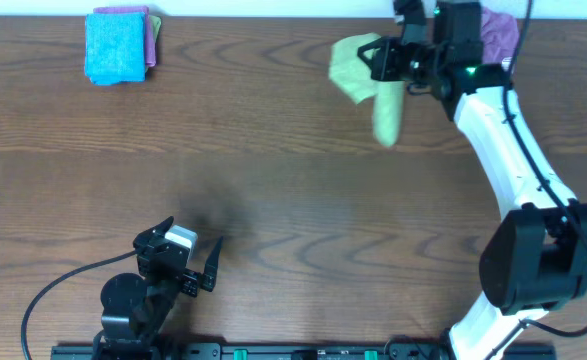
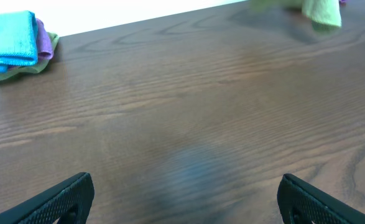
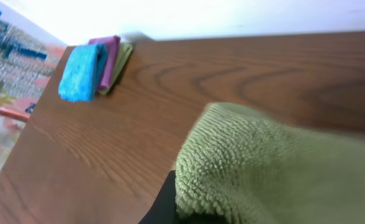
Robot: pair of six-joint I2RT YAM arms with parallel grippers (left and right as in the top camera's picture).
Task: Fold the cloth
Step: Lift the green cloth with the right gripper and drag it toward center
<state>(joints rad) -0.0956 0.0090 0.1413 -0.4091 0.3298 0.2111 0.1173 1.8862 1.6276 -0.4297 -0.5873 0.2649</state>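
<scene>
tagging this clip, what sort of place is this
Probably a robot lab bench set up for cloth folding: two arms at a wood table, a stack of folded cloths at its far corner, and a green cloth in the right end effector.

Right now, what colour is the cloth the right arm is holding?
The cloth is light green, seen best in the right wrist view.

Dark brown desk (image 1: pixel 273 150) of wavy wood grain, matte under soft, even light. Plain white wall (image 3: pixel 232 15) right behind its far edge. Black rail (image 1: pixel 303 351) along the near edge, and a blurred coloured area past the left end, too unclear to name.
</scene>
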